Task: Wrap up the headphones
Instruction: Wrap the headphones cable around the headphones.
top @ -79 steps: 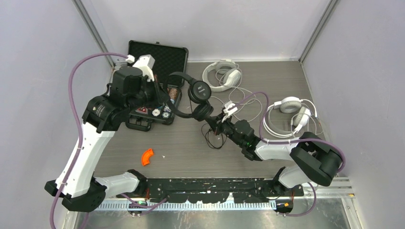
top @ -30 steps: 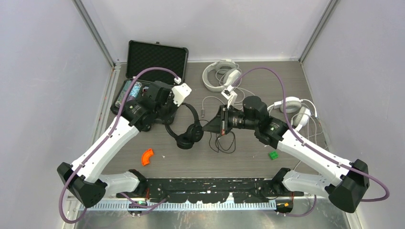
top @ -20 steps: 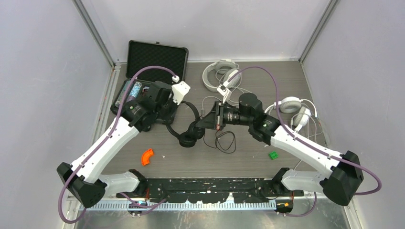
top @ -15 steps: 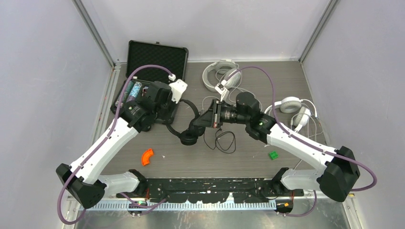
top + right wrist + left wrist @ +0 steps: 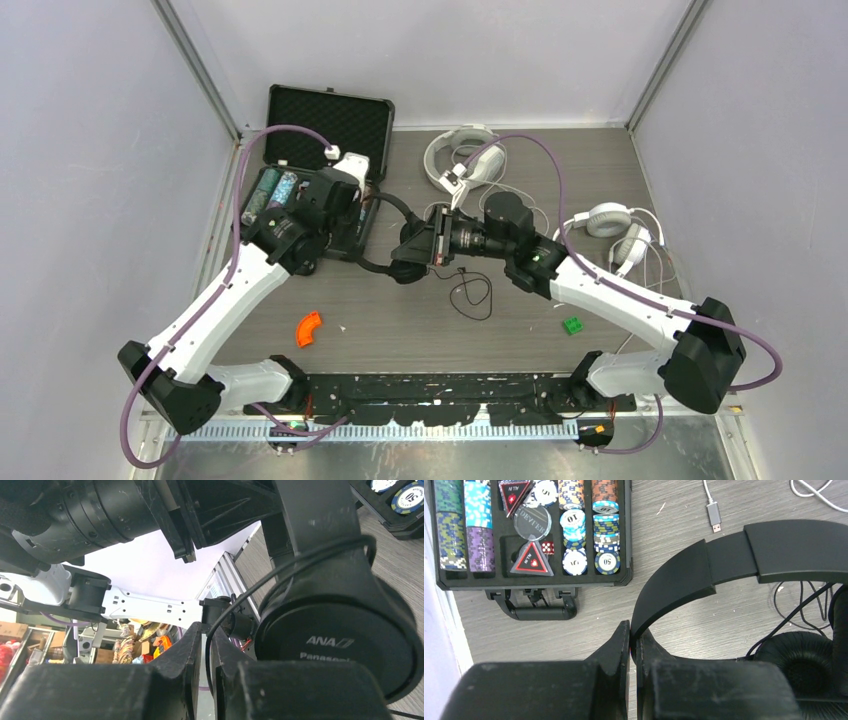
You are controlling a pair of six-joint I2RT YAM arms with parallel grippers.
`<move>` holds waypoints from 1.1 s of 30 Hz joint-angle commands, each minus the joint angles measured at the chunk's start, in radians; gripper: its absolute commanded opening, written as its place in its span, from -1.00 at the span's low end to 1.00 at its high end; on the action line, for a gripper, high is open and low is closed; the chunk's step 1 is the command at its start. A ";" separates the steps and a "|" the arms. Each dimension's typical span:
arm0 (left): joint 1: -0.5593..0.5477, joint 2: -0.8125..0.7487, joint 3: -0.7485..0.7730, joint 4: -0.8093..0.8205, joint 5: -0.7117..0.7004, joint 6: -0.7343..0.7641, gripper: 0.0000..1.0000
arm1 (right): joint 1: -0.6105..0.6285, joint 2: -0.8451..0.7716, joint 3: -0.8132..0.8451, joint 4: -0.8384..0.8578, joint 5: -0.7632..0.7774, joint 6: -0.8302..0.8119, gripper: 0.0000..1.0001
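The black headphones (image 5: 404,268) hang well above the table beside the chip case. My left gripper (image 5: 633,632) is shut on the middle of their black headband (image 5: 724,555), with one ear cup (image 5: 801,660) at the lower right of that view. My right gripper (image 5: 206,632) sits against the other ear cup (image 5: 340,635). Its jaws stand slightly apart, and the thin black cord (image 5: 235,607) runs loosely through the gap and loops over the headband stem. The rest of the cord lies coiled on the table (image 5: 470,292). Two white headphones (image 5: 462,158) (image 5: 610,235) lie at the back and right.
An open black case of poker chips (image 5: 300,190) lies at the back left, its lid (image 5: 330,120) raised. A USB plug (image 5: 714,517) on a pale cord lies near it. An orange piece (image 5: 309,328) and a green block (image 5: 573,325) sit nearer the front.
The left arm has lowered and turned the black headphones, while the right arm has risen. The right gripper's jaws have parted slightly around the cord. The left grip is unchanged.
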 commanded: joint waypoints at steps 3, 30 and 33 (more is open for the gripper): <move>0.001 -0.045 0.016 0.039 -0.087 -0.232 -1.00 | 0.037 -0.013 0.053 -0.025 0.083 -0.090 -0.64; 0.004 -0.046 0.100 0.010 -0.057 -0.513 -1.00 | 0.255 -0.111 -0.071 -0.094 0.563 -0.595 -0.55; 0.005 -0.054 0.116 0.004 -0.047 -0.524 -1.00 | 0.255 -0.123 -0.125 -0.017 0.582 -0.640 -0.53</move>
